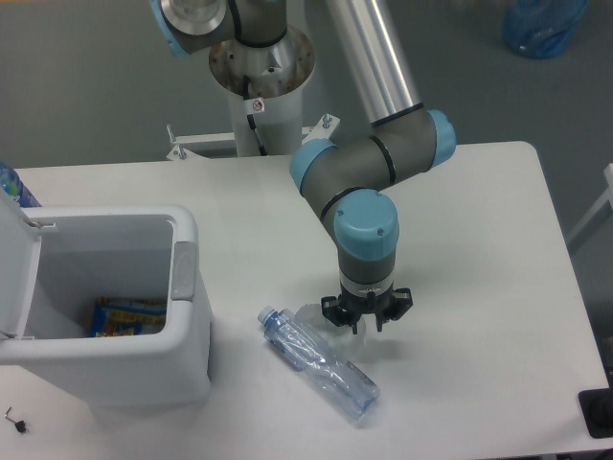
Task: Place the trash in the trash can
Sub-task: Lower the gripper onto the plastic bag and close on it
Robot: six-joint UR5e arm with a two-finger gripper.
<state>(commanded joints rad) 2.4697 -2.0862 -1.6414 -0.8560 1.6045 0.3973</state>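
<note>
The crumpled clear plastic wad (pixel 310 314) lies on the table just past the bottle's cap, and its right part is hidden under the gripper. My gripper (pixel 366 326) points straight down, low over that right part of the wad. Its fingers look open, and I cannot see whether they touch the wad. The crushed clear bluish plastic bottle (pixel 318 362) lies slantwise in front of the gripper, cap toward the bin. The white trash can (pixel 187 287) stands at the left with its lid (pixel 14 278) swung open.
A colourful wrapper (pixel 129 314) lies on the bottom of the trash can. The arm's base column (pixel 261 91) rises at the back of the table. The table's front edge runs close in front of the bottle's bottom end.
</note>
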